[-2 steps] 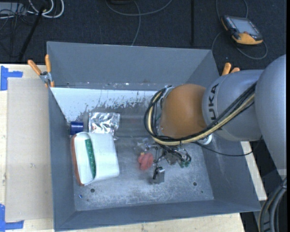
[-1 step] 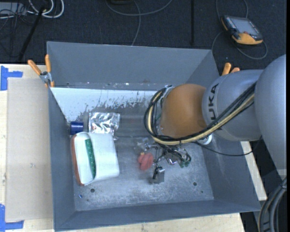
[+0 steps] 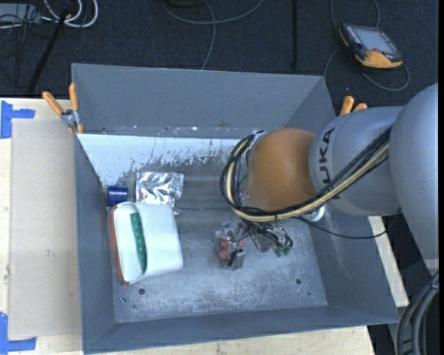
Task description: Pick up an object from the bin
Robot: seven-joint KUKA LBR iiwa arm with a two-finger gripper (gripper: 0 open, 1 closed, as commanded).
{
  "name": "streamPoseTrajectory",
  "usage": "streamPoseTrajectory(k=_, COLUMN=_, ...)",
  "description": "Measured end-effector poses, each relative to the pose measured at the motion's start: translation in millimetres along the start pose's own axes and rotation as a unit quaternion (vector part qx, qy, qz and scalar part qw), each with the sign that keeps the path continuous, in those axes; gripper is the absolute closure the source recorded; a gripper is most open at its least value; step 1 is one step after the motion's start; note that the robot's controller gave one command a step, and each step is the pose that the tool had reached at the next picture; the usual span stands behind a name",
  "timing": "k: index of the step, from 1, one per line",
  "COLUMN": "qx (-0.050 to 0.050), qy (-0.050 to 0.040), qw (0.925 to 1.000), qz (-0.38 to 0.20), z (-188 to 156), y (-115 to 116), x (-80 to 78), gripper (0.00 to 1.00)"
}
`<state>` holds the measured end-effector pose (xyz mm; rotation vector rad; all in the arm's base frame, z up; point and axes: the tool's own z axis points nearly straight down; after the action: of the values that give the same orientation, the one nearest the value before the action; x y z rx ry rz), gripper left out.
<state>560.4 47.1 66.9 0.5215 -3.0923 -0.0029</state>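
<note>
My gripper [image 3: 232, 253] is low over the bin floor, a little right of the middle, under the arm's orange cover. A small reddish patch shows at its left tip; whether that is a loose thing or part of the gripper is unclear. The nearest loose thing is a white box-like pack [image 3: 149, 241] with a green stripe and an orange edge, lying at the left about a hand's width from the gripper. Behind it lies a crinkled silver foil packet [image 3: 160, 187], and a small blue cap-like piece [image 3: 118, 194] sits at the left wall.
The arm and its cables reach in from the right and hide the bin's right rear part. Bare floor lies in front of the gripper and between it and the white pack.
</note>
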Motion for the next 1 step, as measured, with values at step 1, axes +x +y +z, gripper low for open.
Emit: streamPoseTrajectory(k=1, qx=0.002, qy=-0.0061, qw=1.0, qz=0.002, z=-72.3, y=0.4, x=-1.8, gripper=1.0)
